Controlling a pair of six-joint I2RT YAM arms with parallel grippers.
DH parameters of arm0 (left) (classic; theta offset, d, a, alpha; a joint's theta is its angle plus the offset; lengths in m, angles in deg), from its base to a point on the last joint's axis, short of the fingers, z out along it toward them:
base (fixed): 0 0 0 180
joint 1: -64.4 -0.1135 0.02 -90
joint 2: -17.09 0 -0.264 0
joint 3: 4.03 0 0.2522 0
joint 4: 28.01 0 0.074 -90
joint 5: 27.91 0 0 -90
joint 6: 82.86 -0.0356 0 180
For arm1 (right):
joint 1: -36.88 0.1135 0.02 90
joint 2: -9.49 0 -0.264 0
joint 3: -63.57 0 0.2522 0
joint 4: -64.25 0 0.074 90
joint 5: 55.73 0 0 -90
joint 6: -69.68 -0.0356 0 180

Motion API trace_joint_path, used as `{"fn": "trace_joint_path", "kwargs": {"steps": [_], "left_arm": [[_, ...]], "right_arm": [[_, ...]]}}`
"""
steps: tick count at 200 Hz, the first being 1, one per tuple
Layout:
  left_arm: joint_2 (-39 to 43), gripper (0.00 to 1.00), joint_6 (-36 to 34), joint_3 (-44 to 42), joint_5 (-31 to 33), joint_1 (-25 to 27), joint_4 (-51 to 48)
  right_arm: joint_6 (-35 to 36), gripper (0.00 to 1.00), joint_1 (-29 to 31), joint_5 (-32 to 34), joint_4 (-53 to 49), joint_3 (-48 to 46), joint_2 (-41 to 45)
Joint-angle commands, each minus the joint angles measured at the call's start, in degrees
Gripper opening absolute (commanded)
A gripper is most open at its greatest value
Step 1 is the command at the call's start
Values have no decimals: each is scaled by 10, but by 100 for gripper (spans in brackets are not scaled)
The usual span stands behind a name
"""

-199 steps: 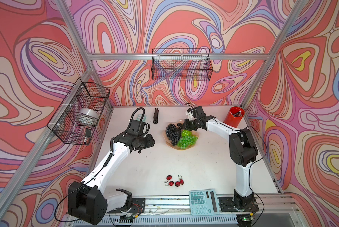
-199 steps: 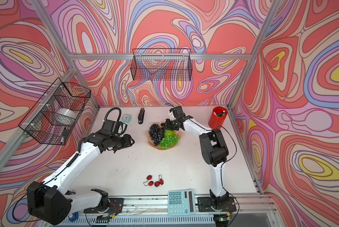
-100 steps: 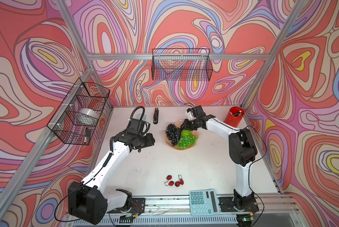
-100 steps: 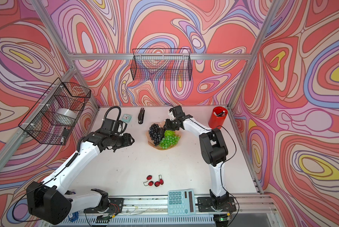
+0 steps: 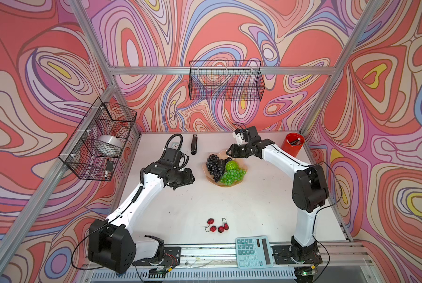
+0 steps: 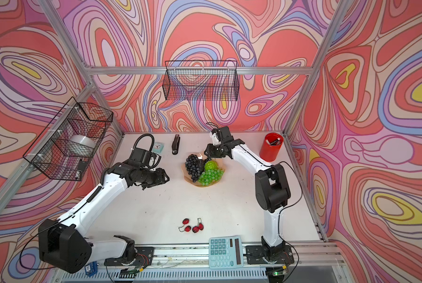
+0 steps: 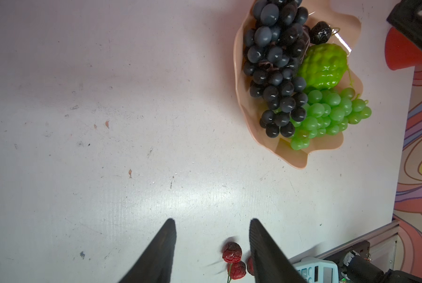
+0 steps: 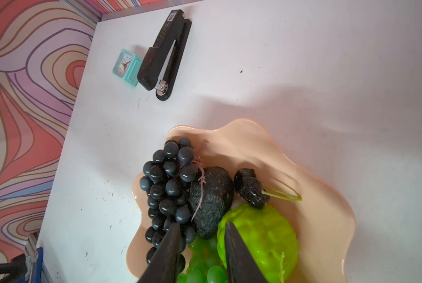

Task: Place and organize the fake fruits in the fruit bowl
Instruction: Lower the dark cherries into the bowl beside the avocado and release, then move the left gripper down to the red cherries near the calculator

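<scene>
Left gripper (image 7: 212, 220) apart, empty, near bowl (image 7: 300, 159); right gripper (image 8: 202, 224) apart, empty, above bowl; cherries (image 5: 221, 229) lying on table (image 5: 229, 201).

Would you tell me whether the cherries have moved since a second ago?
No: the cherries lie in the same spot near the calculator.

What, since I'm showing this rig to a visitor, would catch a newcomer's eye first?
Loud swirl-patterned walls in red, pink and purple enclose the white table. At its far middle a peach bowl holds purple grapes, green grapes and a bumpy green ball, and the right gripper hangs open over them. Red cherries lie alone near the front edge.
</scene>
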Motion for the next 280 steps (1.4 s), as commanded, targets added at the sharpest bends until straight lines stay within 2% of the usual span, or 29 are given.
{"fn": "trace_joint_path", "kwargs": {"steps": [1, 30, 57, 67, 75, 93, 116, 158, 208, 245, 280], "left_arm": [[-5, 52, 0, 10, -11, -2, -16], [-4, 52, 1, 4, -20, -1, -23], [-6, 54, 7, -20, -75, 5, -27], [-5, 66, 14, -36, -88, 19, -30], [0, 72, 19, -51, -88, 37, -30], [9, 74, 39, -85, -85, 84, -30], [8, 69, 75, -131, -100, 143, -14], [12, 66, 128, -199, -100, 222, 13], [4, 54, 180, -255, -156, 249, 113], [-10, 38, 187, -266, -157, 250, 126], [-2, 28, 197, -279, -157, 250, 126]], "right_arm": [[7, 34, 5, -20, -5, 5, -3], [17, 34, 11, -15, -29, 30, -3], [19, 34, 24, -4, -26, 25, 27], [19, 35, 32, 0, -19, 14, 42], [17, 35, 39, 6, -13, 2, 52], [11, 36, 63, 27, 12, -41, 80], [-1, 37, 96, 65, 86, -124, 130], [-32, 37, 98, 65, 124, -186, 158], [-41, 36, 99, 59, 141, -193, 149], [-43, 36, 99, 56, 144, -189, 142], [-46, 35, 99, 56, 149, -194, 140]]}}
